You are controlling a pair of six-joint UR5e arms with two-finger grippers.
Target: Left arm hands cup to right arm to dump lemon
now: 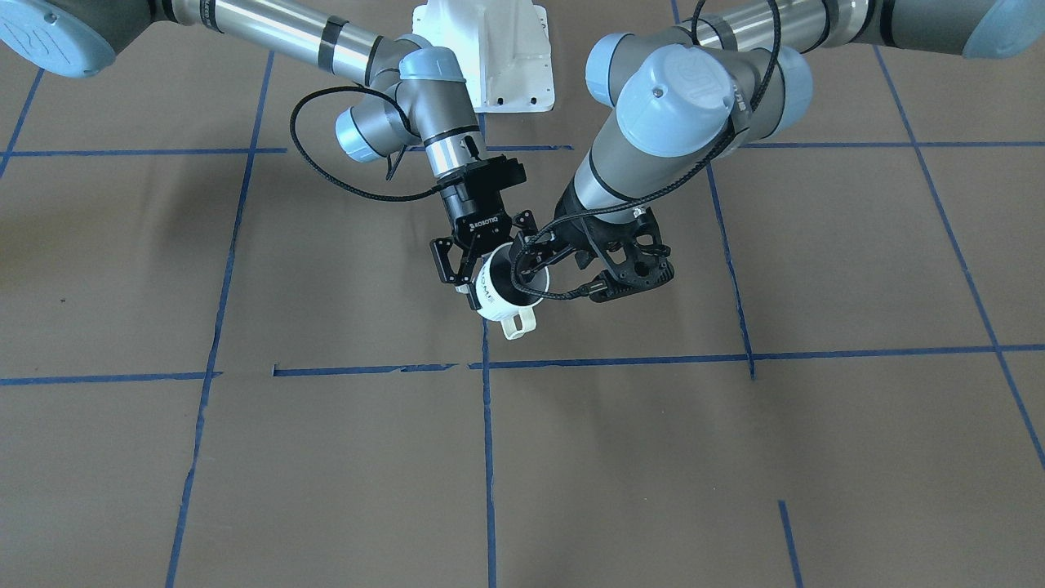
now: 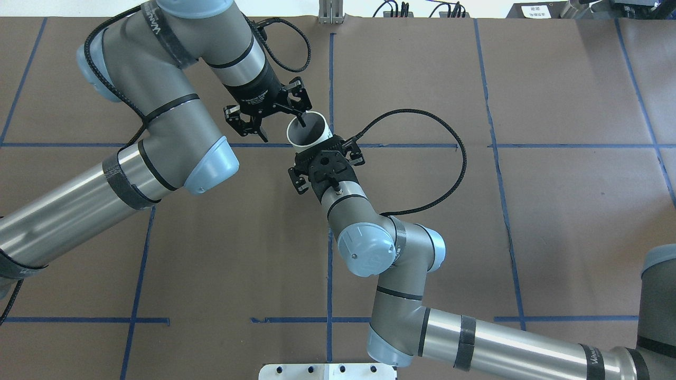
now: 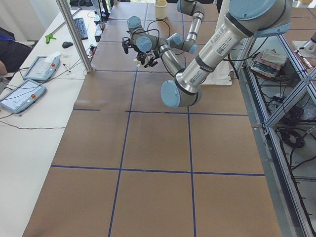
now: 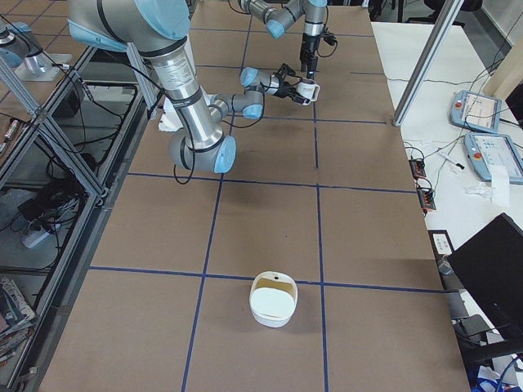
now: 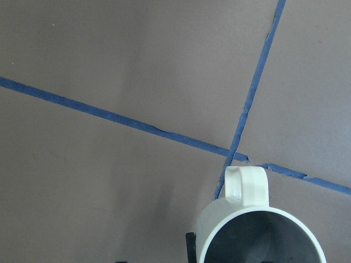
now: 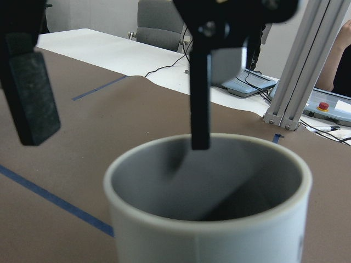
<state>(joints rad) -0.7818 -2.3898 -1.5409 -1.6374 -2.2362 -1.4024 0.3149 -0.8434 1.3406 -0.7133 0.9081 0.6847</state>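
The white cup (image 2: 309,132) hangs in the air over the table's middle, mouth up, its handle (image 1: 520,324) pointing away from the robot. My right gripper (image 2: 321,145) is shut on the cup's side and carries it (image 1: 500,304). My left gripper (image 2: 280,127) is open. In the right wrist view one of its fingers (image 6: 200,93) dips inside the cup (image 6: 208,219), and the other (image 6: 30,93) stands well clear outside. The left wrist view shows the cup's rim and grey inside (image 5: 258,235). No lemon shows in any view, and the cup's bottom is hidden.
A white bin (image 4: 274,300) sits on the table towards the end on my right. Blue tape lines (image 1: 490,457) cross the brown tabletop. The white robot base (image 1: 490,57) is behind the grippers. A metal post (image 3: 74,34) and tablets (image 3: 22,94) stand on the operators' side.
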